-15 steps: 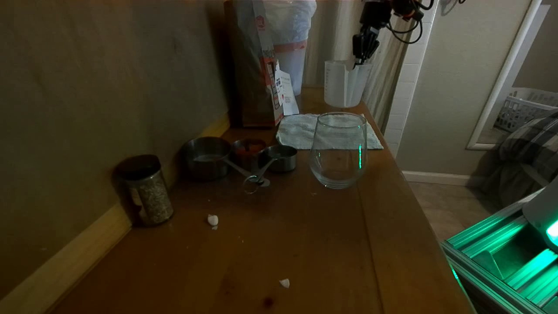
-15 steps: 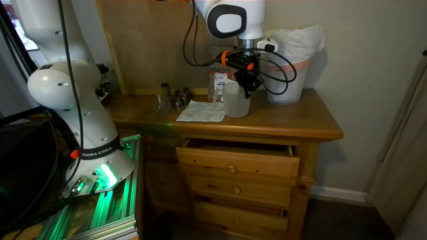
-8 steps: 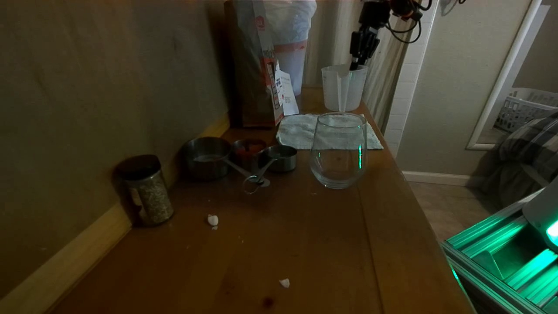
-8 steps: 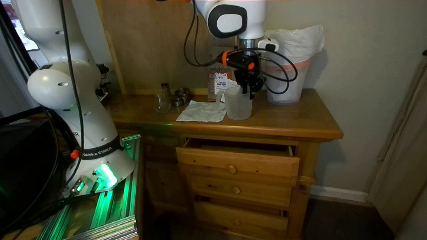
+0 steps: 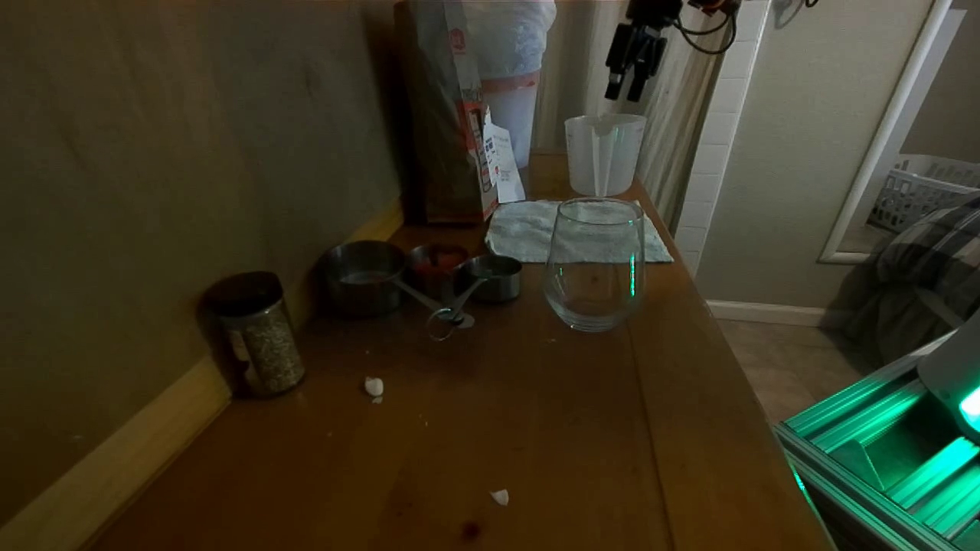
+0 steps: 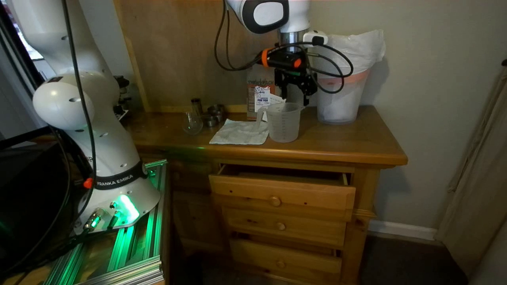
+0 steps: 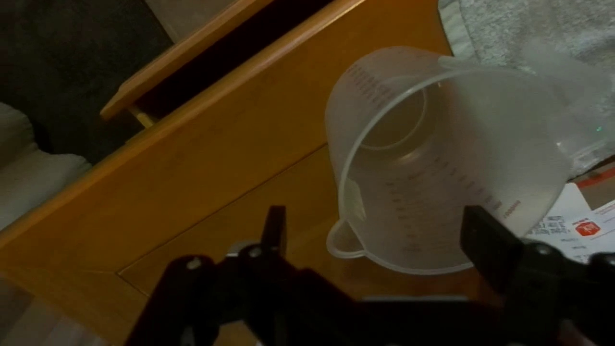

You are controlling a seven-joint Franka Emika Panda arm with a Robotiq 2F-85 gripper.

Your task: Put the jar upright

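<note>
Jar [image 6: 284, 124]: translucent, handled, lipped, with printed graduations; stood upright on the bench [image 6: 348, 138], just beside the pale cloth [image 6: 237, 133]. Jaws: spread apart, suspended above the jar and clear of it. Stemless glass [image 5: 595, 275]: placed at the cloth's opposite side. Metal measuring cups [image 5: 429, 275]: grouped near the glass, toward the wooden panel [image 6: 186, 51]. Dark-lidded container [image 5: 264, 344]: stood near the same panel.

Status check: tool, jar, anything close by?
Tool open, holding nothing, just above the jar; jar upright on desk; cloth by its base, contact unclear.
</note>
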